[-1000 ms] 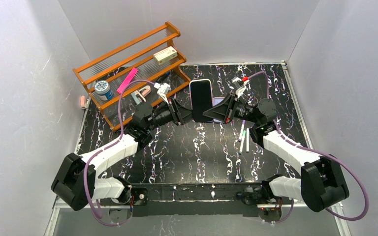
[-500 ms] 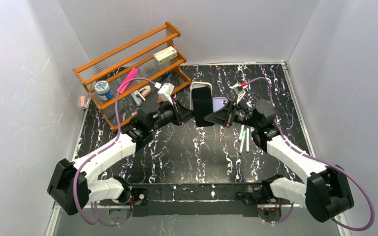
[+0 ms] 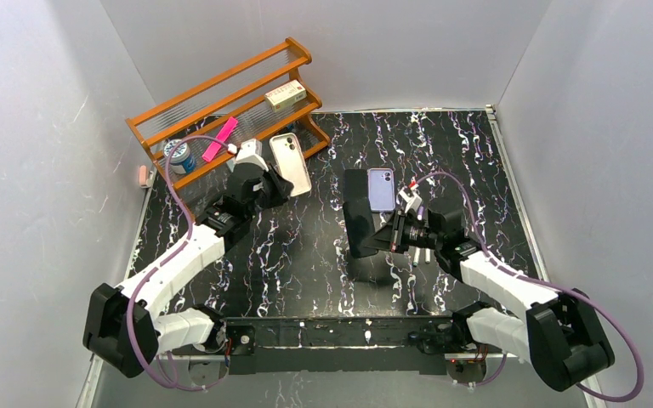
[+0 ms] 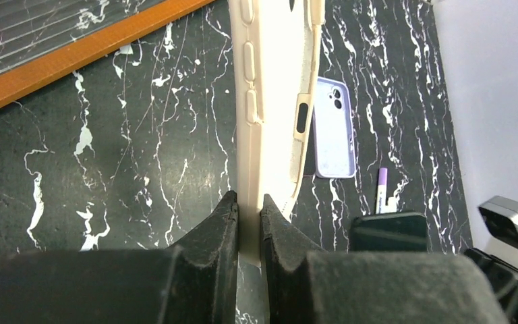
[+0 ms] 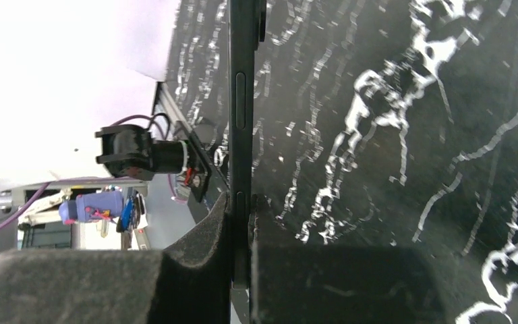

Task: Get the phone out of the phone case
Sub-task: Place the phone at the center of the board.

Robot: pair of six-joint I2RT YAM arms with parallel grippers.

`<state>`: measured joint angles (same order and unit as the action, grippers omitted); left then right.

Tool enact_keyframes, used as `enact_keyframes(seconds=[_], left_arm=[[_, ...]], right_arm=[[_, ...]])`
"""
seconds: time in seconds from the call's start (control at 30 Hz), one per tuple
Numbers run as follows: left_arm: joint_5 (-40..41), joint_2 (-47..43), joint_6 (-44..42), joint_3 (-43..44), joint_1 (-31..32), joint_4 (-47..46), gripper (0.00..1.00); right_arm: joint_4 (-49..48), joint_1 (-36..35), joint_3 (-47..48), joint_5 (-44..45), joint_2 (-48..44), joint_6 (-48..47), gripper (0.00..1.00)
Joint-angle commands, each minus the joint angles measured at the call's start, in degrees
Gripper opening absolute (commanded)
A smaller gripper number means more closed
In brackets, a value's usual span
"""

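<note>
Holding: we had left end effector [image 4: 249, 206] clamped on empty cream case [image 4: 270, 74], right end effector [image 5: 241, 201] on black phone [image 5: 243, 81]; removal looked done, next placing both on counter [image 3: 306, 251].

Legible text: none showing. Small box [image 3: 285, 95] sitting on the orange rack [image 3: 218, 87] is carrying print too small to read.

Rack [image 3: 221, 110] sits close by my left tool [image 4: 249, 206] at bench [image 3: 306, 255] far-left corner. Lilac case [image 3: 381, 189] lies mid-bench. Bare bench twd near edge, btwn arms.
</note>
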<state>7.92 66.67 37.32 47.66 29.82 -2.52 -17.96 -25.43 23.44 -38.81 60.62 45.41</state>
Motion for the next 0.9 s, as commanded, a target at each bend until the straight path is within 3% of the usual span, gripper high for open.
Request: enact_keyframes(seconds=[0.0, 0.47, 0.6, 0.7, 0.87], left_arm=[[-0.74, -2.72, -1.46, 2.75, -0.20, 2.21, 0.00], [-7.92, -4.43, -1.89, 2.07, -0.20, 0.33, 0.00], [-7.92, -5.17, -1.86, 1.96, -0.20, 0.12, 0.00], [-10.36, -5.42, -1.63, 1.87, -0.20, -0.51, 0.00], [-12.04, -5.55, -1.12, 1.72, -0.25, -0.99, 0.00]], right_arm=[[-0.30, -0.18, -1.74, 3.77, 2.64, 0.20, 0.01], [-16.49, -0.65, -4.32, 5.64, 20.35, 8.33, 0.04], [-19.83, -0.67, -2.66, 4.86, 25.24, 10.09, 0.13], [-22.01, -0.67, -2.48, 6.91, 27.70, 12.18, 0.15], [-21.17, -0.69, -2.22, 10.94, 29.09, 13.80, 0.29]])
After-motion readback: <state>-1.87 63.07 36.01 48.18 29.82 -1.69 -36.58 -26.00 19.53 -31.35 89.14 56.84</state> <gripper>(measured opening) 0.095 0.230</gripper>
